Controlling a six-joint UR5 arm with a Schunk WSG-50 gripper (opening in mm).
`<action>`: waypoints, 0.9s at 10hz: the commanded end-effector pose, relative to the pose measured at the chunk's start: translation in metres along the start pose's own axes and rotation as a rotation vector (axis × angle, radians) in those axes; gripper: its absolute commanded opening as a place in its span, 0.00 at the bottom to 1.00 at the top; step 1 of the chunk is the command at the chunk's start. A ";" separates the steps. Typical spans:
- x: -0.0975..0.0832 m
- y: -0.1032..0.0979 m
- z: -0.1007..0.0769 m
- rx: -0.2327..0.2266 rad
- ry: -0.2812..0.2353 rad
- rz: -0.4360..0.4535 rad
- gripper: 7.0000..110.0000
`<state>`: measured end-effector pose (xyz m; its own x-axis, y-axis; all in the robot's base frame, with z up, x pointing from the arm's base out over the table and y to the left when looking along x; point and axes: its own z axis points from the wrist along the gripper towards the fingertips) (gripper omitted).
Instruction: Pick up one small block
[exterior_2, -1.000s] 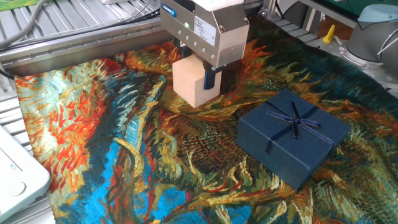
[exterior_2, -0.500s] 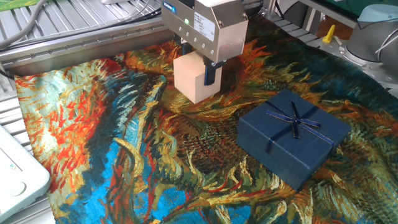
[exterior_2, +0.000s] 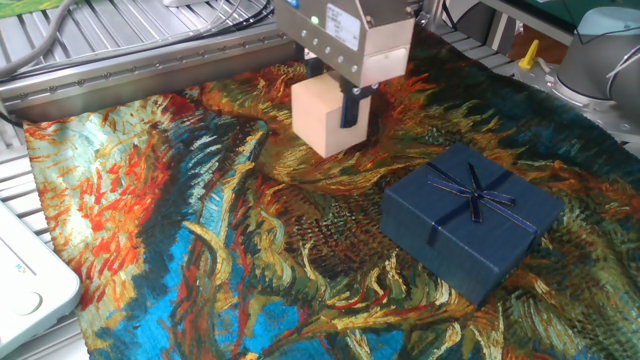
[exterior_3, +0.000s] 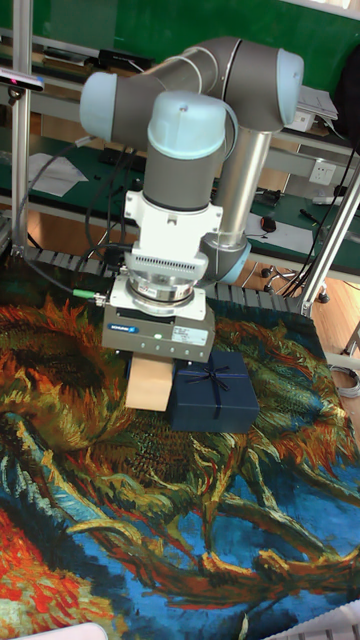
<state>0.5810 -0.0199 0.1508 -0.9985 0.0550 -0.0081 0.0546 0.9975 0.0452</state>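
Note:
The small block (exterior_2: 325, 117) is a plain pale peach-beige cube, held off the painted cloth under my gripper (exterior_2: 336, 104), which is shut on it. One dark finger (exterior_2: 349, 106) presses its right face; the other finger is hidden behind the cube. In the tall fixed view the small block (exterior_3: 150, 384) hangs below the gripper body, just left of the blue box.
A flat dark-blue gift box (exterior_2: 470, 218) with a ribbon bow lies to the right of the block, also the gift box (exterior_3: 212, 399). The colourful painted cloth (exterior_2: 180, 230) covers the table. A white device (exterior_2: 25, 280) sits at the left edge, metal rails (exterior_2: 130, 70) at the back.
The gripper with the block has risen and shifted right and toward the back over the last second. The gift box has not moved.

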 end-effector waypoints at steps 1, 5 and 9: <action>0.002 0.018 -0.002 -0.017 -0.007 0.038 0.00; 0.000 0.024 0.004 -0.008 0.008 0.041 0.00; -0.014 0.046 0.012 0.011 0.013 0.032 0.00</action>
<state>0.5892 0.0088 0.1429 -0.9964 0.0849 0.0032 0.0849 0.9959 0.0305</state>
